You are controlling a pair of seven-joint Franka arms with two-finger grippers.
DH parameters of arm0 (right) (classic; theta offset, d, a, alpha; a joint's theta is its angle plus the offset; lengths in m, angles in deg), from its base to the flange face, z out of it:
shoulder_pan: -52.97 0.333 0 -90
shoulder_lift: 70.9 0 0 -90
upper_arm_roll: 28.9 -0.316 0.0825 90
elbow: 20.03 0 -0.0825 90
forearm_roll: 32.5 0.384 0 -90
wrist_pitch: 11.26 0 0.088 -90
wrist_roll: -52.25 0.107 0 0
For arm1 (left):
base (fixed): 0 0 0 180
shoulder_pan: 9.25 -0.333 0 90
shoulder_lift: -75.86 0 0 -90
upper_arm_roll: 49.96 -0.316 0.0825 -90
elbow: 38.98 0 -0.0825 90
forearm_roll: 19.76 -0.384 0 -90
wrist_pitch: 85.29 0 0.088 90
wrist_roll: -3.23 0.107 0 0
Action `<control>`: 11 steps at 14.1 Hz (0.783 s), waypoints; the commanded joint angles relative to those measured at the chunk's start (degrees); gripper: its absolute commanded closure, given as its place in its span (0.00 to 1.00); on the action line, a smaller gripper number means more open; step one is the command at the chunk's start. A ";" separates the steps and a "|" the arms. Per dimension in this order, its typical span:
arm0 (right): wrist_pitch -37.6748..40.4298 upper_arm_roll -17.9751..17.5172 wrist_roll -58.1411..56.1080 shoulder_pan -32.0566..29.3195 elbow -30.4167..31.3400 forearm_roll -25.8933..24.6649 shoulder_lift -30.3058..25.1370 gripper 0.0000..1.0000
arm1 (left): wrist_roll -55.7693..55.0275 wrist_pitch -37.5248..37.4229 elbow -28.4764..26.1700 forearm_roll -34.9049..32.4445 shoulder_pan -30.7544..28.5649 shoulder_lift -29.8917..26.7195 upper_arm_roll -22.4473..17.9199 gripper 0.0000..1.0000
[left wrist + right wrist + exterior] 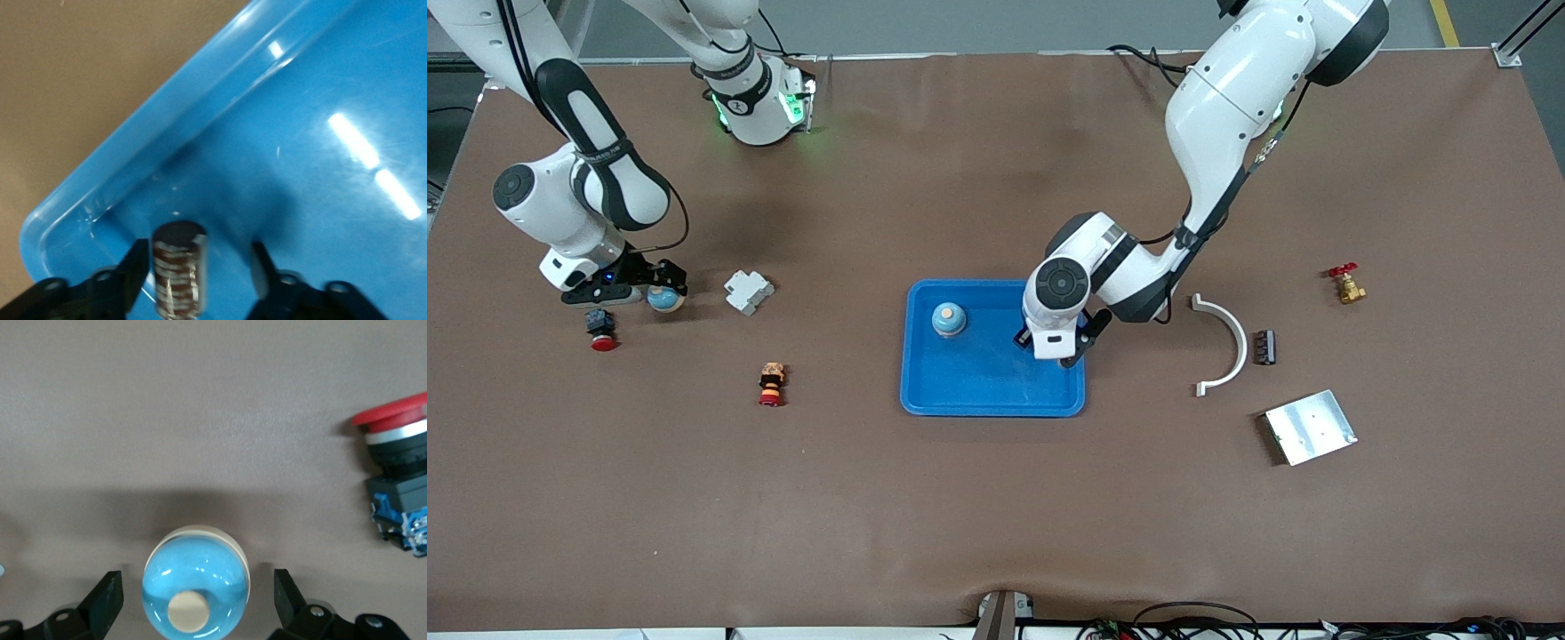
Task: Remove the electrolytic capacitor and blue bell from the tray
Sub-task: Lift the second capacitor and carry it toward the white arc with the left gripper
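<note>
Now the left gripper (200, 267), low in the tray (925, 391) at its corner toward the left arm's end, has jaws apart around the electrolytic capacitor (179, 277) lying on its side; it should centre on the barrel, then close gently so it does not roll. Meanwhile the right gripper (199, 597) stands jaws apart around a blue bell (197, 583) on the table near the right arm's end; another blue bell (949, 319) sits in the tray.

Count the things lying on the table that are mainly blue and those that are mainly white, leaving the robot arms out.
Blue: 3 (tray, bell in the tray, bell on the table toward the right arm's end)
White: 2 (block, curved bracket)
Total: 5
</note>
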State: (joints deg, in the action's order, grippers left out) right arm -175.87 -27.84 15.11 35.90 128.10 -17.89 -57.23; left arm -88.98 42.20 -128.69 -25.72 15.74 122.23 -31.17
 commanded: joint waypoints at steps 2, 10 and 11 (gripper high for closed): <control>8.40 -0.44 1.35 0.28 -1.95 1.73 -5.48 0.00 | 1.33 -0.66 1.11 -4.49 0.50 0.04 -0.34 1.00; 20.29 -0.44 28.28 8.79 -6.70 1.56 -15.68 0.00 | 7.00 -7.67 1.37 -5.11 -0.64 -3.82 -0.25 1.00; 21.87 -0.53 34.26 10.37 -8.10 1.56 -16.22 0.00 | 11.48 -10.48 1.37 -4.94 -0.73 -5.31 -0.34 1.00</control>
State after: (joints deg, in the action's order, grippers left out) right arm -156.58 -28.56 41.10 43.89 121.33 -17.50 -71.27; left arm -82.99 36.57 -126.79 -29.76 15.17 120.55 -31.37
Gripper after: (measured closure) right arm 0.000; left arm 0.656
